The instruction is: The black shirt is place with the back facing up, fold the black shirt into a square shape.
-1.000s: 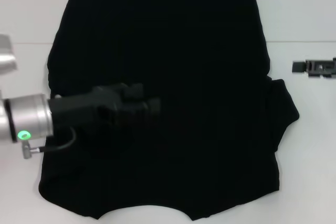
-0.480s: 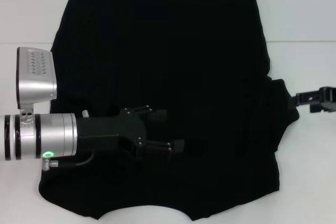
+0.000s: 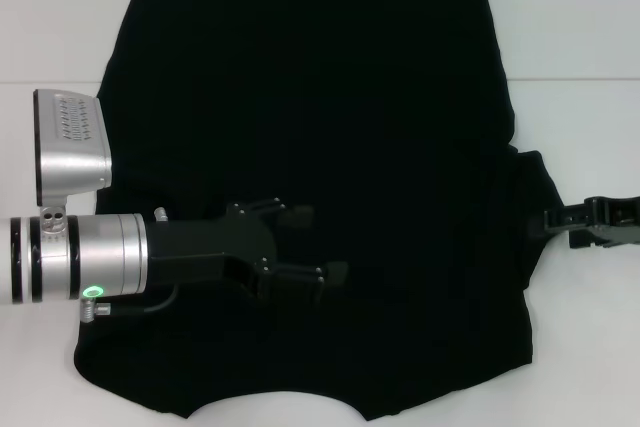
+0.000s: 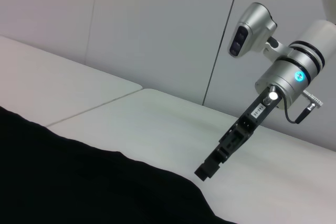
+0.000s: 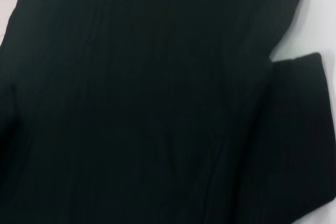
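Shirt: the black shirt (image 3: 320, 177) lies spread flat across the white table (image 3: 590, 37), plain face up, no lettering showing. Its far edge runs straight along the far side of the table, and the curved edge nearest me has a shallow notch at its middle.

Sleeve: on my right side one sleeve (image 3: 540, 202) sticks out past the body of the shirt and lies flat on the table. In the right wrist view it shows as a dark flap (image 5: 299, 129) set off from the body by a wedge of bare table.

Left gripper: my left gripper (image 3: 315, 245) hangs over the left half of the shirt, reaching in from my left. My two fingers (image 3: 298, 213) are spread apart with black cloth showing between them, and they grip nothing. I cannot tell whether the tips touch the cloth.

Right gripper: my right gripper (image 3: 550, 223) comes in from the right edge, its tip just at the outer edge of the sleeve. The left wrist view shows it (image 4: 206, 171) angled down toward the table just beside the shirt's edge. Its fingers I cannot make out, so whether they are spread or closed I cannot tell.

Table: bare white surface on both sides of the shirt, with a seam line (image 3: 570, 80) crossing it.
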{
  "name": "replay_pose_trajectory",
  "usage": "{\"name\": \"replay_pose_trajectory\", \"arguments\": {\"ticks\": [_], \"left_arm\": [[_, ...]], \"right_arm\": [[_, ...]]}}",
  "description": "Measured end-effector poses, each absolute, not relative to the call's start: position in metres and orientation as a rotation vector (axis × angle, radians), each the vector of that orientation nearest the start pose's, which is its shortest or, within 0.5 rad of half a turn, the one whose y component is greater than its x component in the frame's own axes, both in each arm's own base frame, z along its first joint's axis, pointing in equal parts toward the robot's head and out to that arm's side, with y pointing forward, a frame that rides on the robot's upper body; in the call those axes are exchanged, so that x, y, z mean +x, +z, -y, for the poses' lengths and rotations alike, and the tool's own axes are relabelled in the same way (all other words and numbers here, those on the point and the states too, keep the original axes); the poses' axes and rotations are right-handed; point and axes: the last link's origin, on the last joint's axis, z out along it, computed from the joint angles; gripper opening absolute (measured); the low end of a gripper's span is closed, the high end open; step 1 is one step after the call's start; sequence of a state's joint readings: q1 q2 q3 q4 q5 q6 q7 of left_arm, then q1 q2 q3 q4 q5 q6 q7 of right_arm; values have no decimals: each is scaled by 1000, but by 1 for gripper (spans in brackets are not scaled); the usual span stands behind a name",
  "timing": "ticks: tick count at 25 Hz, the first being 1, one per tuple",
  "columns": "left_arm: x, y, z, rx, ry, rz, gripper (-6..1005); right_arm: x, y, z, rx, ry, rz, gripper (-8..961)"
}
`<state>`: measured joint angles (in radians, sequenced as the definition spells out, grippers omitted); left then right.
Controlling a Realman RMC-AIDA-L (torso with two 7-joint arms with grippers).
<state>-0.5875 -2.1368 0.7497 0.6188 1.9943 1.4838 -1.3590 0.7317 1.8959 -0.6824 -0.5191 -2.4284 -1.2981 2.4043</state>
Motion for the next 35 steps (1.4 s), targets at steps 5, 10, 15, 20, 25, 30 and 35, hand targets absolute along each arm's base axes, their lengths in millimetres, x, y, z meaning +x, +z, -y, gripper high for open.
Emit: {"name": "replay_pose_trajectory", "arguments": {"ticks": [5, 10, 15, 20, 25, 30, 35], "left_arm": [[-235, -38, -337, -2788, -704, 566, 960], [-236, -38, -338, -2779, -689, 564, 959], [-238, -39, -339, -2781, -664, 563, 958], [-239, -39, -339, -2781, -659, 563, 957], [-240, -39, -338, -2780, -658, 566, 957], [-241, -38, -339, -2774, -657, 569, 956], [-242, -36, -339, -2769, -657, 568, 955]], "right_arm": [[306, 36, -390, -2113, 190, -1831, 885], [307, 30, -392, -2046, 223, -1878, 885], [303, 25, -395, -2019, 293, -1896, 886], [305, 22, -394, -1986, 330, -1925, 886], [306, 21, -393, -1966, 352, -1940, 881], [310, 20, -393, -1938, 360, -1935, 876], [313, 17, -396, -1919, 352, -1905, 595]]}}
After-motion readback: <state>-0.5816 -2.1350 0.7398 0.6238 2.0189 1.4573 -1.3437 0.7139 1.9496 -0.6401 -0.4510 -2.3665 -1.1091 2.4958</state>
